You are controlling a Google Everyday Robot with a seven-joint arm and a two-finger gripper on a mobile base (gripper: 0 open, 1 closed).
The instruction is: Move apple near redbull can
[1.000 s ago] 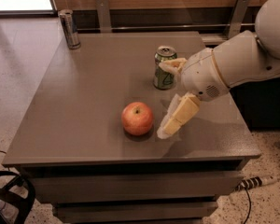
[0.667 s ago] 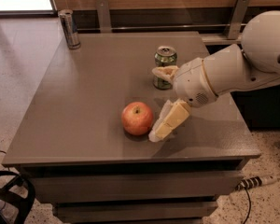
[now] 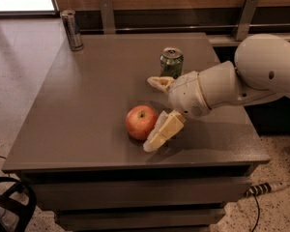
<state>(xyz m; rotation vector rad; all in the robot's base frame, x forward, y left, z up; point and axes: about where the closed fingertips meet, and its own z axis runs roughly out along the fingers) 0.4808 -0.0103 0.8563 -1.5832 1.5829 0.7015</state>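
Observation:
The red-orange apple [image 3: 140, 122] sits on the grey table [image 3: 87, 105], near its front edge. The redbull can [image 3: 71, 30] stands upright at the table's far left corner, well away from the apple. My gripper [image 3: 151, 114] is open at the apple's right side. One finger [image 3: 163, 130] lies low against the apple's right front. The other finger [image 3: 159, 83] is behind and to the right of the apple, apart from it. The apple rests on the table, not lifted.
A shorter green can [image 3: 171, 62] stands just behind my gripper's wrist, close to the far finger. Metal brackets [image 3: 106, 13] and a wooden wall run along the table's back edge. A cable [image 3: 263, 190] lies on the floor at the right.
My gripper has moved left toward the apple, and its near finger is now against the apple's right side. The apple and both cans have not moved.

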